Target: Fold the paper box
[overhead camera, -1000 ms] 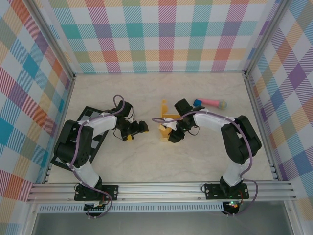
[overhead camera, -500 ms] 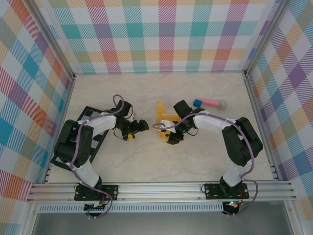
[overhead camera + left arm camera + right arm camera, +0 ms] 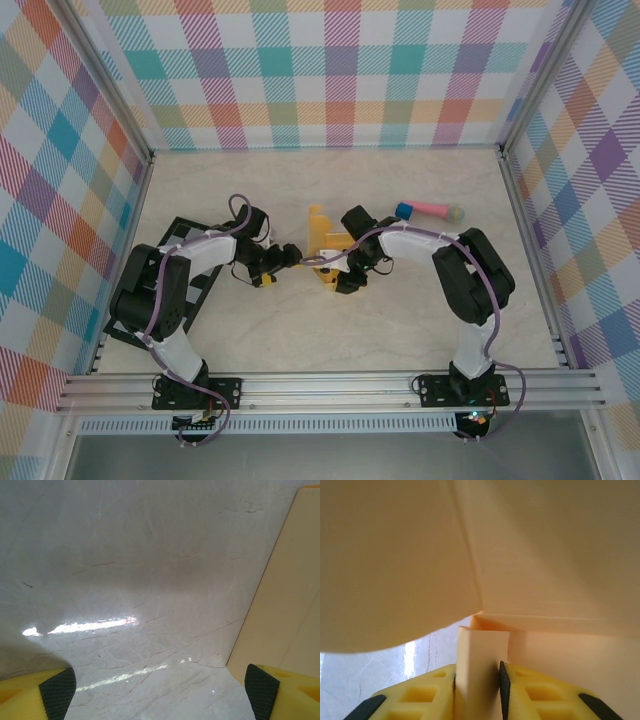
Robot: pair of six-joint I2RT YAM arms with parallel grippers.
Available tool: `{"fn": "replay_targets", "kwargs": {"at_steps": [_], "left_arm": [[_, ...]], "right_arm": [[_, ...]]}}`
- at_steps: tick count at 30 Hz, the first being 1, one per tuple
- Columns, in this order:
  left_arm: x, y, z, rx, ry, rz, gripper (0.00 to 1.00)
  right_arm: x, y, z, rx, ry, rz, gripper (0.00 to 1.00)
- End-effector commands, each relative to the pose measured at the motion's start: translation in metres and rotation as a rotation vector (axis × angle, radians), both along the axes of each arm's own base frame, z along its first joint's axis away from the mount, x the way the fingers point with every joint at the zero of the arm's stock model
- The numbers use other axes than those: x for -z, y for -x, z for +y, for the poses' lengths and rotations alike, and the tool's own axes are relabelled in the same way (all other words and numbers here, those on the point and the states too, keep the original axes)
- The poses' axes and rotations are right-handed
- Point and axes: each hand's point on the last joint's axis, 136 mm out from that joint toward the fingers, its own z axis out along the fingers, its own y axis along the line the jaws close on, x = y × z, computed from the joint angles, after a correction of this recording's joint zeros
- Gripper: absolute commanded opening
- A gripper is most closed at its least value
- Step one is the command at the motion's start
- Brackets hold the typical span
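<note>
Here, your left tool (image 3: 160, 687) stood wide open over the worktop (image 3: 125, 555), an edge of the paper box (image 3: 280, 605) close beside its right finger. Your right tool (image 3: 477, 690) was pinched narrow on a small flap of that box. The box sat mid-worktop between both tools; beyond it lay a pink stick (image 3: 430, 210).

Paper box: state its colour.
The paper box is yellow-orange, clearest in the top external view.

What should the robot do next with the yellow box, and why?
Probably the left gripper should ease toward the paper box edge just beside its open jaws and take it. The right gripper pinches one flap, so a second hold would likely help fold.
</note>
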Motion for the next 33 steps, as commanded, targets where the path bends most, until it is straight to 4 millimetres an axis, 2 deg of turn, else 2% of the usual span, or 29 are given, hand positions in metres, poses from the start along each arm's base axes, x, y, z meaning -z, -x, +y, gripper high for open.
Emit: {"fn": "replay_targets", "kwargs": {"at_steps": [1, 8, 14, 17, 18, 26, 28, 31, 33], "left_arm": [[0.002, -0.025, -0.011, 0.019, 0.05, -0.117, 0.91], [0.0, -0.027, -0.01, 0.013, 0.056, -0.119, 0.91], [0.002, -0.026, -0.008, 0.011, 0.057, -0.109, 0.91], [0.0, -0.026, -0.009, 0.009, 0.059, -0.108, 0.91], [0.0, -0.026, -0.009, 0.009, 0.061, -0.109, 0.91], [-0.003, -0.028, -0.009, 0.008, 0.061, -0.112, 0.91], [-0.003, -0.029, -0.008, 0.005, 0.06, -0.113, 0.91], [-0.007, -0.031, -0.009, 0.006, 0.059, -0.122, 0.91], [-0.009, -0.033, -0.008, 0.004, 0.059, -0.128, 0.91]], "right_arm": [[-0.002, -0.002, 0.002, 0.002, 0.018, 0.019, 0.25], [0.018, 0.001, -0.015, 0.053, 0.141, 0.103, 0.22], [0.025, 0.009, -0.025, 0.111, 0.217, 0.309, 0.2], [0.026, 0.008, -0.025, 0.127, 0.223, 0.341, 0.05], [0.026, 0.008, -0.025, 0.136, 0.221, 0.359, 0.04], [0.025, 0.0, -0.026, 0.195, 0.196, 0.367, 0.1], [0.017, -0.007, -0.024, 0.215, 0.166, 0.345, 0.17], [0.0, -0.019, -0.019, 0.243, 0.107, 0.291, 0.2], [-0.017, -0.026, -0.014, 0.256, 0.046, 0.247, 0.29]]}}
